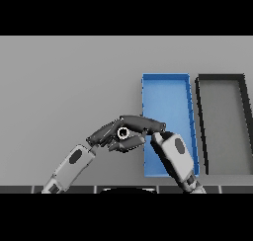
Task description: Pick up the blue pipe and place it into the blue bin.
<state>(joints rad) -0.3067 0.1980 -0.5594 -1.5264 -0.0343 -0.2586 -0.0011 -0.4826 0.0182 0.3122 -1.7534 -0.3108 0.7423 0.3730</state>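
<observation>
The blue bin (167,94) is a long open tray lying right of centre, its floor bare where it shows. My right arm comes up over the bin's near end, and my right hand (143,122) reaches leftward past the bin's left wall with its fingers curved around the end of the blue pipe. My left hand (103,135) comes in from the lower left and meets the right hand just left of the bin, the two overlapping. Only the pipe's open, white-rimmed end shows between the hands; whatever lies beneath the hands is hidden.
A dark grey bin (223,121) of similar shape stands directly right of the blue bin. The grey table (64,87) stretches away to the left and back.
</observation>
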